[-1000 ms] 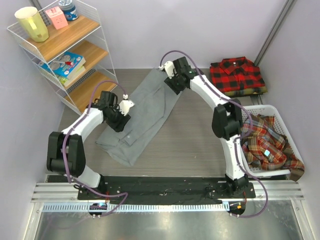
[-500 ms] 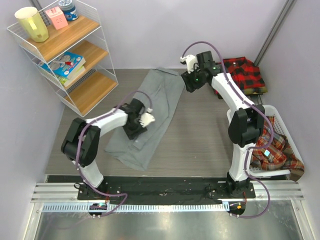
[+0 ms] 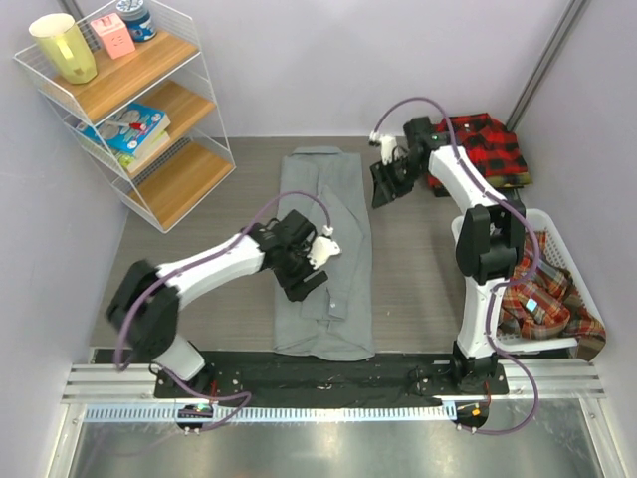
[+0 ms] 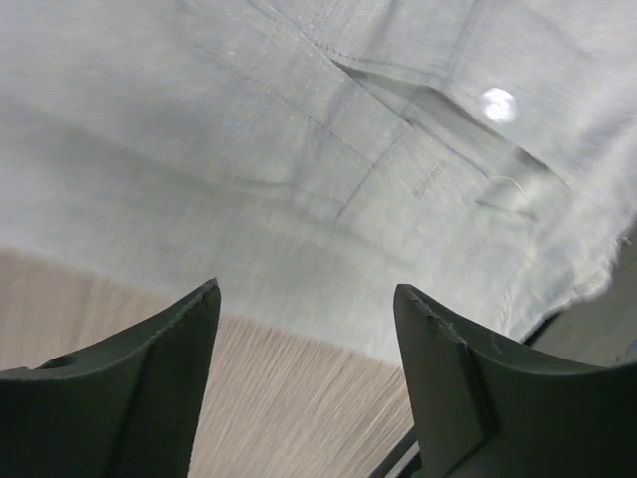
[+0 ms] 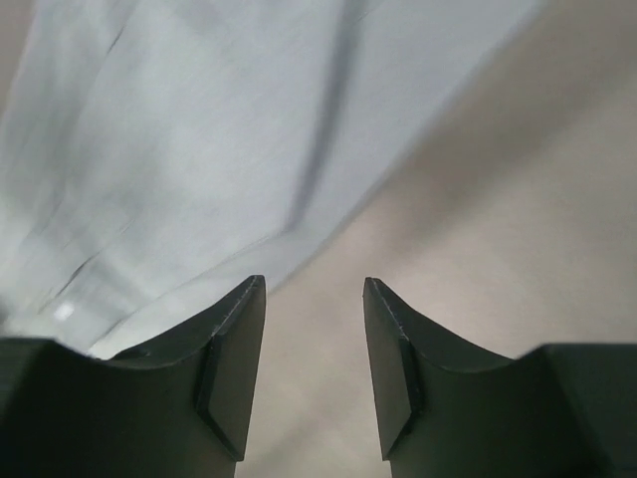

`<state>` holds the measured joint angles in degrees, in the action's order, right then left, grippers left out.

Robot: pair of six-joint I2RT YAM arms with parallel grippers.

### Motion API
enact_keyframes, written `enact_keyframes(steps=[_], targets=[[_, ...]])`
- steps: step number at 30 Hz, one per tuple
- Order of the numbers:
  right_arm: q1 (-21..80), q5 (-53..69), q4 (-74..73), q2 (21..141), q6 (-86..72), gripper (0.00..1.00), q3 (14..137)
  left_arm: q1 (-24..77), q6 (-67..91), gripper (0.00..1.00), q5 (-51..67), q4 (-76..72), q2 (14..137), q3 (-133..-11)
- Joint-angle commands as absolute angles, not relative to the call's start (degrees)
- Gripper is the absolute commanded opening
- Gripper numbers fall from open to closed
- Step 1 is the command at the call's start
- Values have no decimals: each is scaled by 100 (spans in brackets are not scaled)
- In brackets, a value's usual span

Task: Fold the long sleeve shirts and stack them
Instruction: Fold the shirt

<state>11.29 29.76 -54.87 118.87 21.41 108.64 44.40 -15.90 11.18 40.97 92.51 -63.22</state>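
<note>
Left fingers: my left gripper stands wide and empty. The grey shirt begins just ahead of the tips, with bare table between the fingers.
Right fingers: my right gripper is parted about halfway and holds nothing. The shirt's edge lies ahead of one finger, bare table ahead of the other.
Shirt: it lies flat as one long strip, not yet folded short.
Risk, grip: I judge that closing at the very edge could catch only the top layer, so the strip would open out when lifted.
Risk, drag: pads set too low may push the cloth into wrinkles instead of getting under it.
Risk, timing: if one arm lifts ahead of the other, the fold will likely skew.
Basket: the white basket, well off to the side of my right fingers, holds rumpled plaid shirts spilling over its rim.
Stack: the red checked shirt sits folded near the right fingers.
Shelf: the wire shelf, well apart from my left fingers, carries a yellow cup, a pink box and books.
</note>
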Motion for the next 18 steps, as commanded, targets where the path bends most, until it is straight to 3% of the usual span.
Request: enact_keyframes(steps=[1, 8, 18], targets=[[1660, 4226, -5653, 11066, 2268, 47, 9670, 4456, -2029, 73, 1477, 3736, 7930, -5758], [2461, 4026, -4676, 10977, 1872, 45, 8236, 4263, -2417, 68, 1354, 3691, 8375, -5545], [2443, 3218, -3991, 12207, 1766, 45, 8612, 2727, -2391, 63, 1897, 3533, 10221, -6363]])
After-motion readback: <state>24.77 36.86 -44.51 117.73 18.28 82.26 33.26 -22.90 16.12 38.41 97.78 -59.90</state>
